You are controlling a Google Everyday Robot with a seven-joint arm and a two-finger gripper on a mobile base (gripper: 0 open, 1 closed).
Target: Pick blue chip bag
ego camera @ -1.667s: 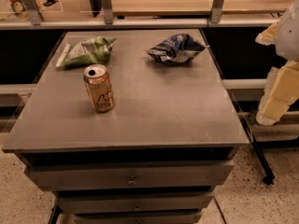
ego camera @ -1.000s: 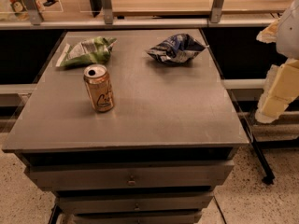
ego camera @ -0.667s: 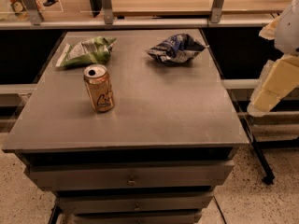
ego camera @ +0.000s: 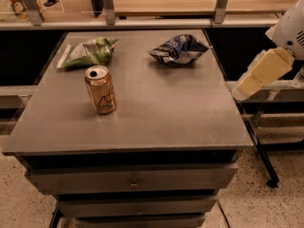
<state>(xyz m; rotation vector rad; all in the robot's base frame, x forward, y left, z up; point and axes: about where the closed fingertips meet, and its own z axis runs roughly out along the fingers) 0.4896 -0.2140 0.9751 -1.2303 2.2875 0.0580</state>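
The blue chip bag (ego camera: 178,49) lies crumpled at the far right of the grey table top (ego camera: 156,113); it is dark blue with white and silvery patches. My gripper (ego camera: 260,74) is a cream-coloured piece at the right edge of the view, off the table's right side. It hangs lower than the bag in the picture and to the right of it, apart from it. It slants down and left, and nothing shows in it.
A gold drink can (ego camera: 100,89) stands upright at the left middle of the table. A green and white snack bag (ego camera: 89,52) lies at the far left. Shelf rails with metal posts (ego camera: 108,4) run behind the table. Drawers (ego camera: 130,180) are below the top.
The cream gripper at the right has swung up and tilted leftward, closer to the table's right edge. The bags and the can have not moved.
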